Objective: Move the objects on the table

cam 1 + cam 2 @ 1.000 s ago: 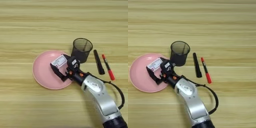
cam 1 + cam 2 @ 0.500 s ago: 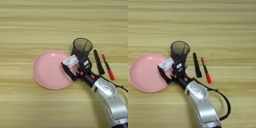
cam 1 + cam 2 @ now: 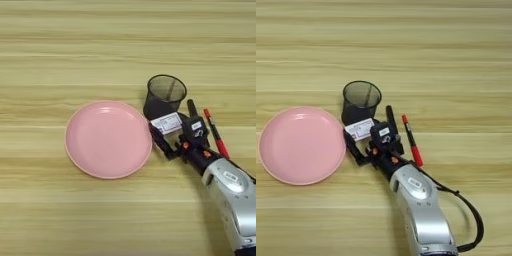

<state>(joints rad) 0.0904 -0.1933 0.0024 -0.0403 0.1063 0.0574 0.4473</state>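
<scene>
The white-and-red packet is pinched in the tool, held just right of the pink plate and in front of the black mesh cup. Plate and cup hold nothing visible. The packet's print is unreadable. A black marker and red pen lie to the right on the surface.
</scene>
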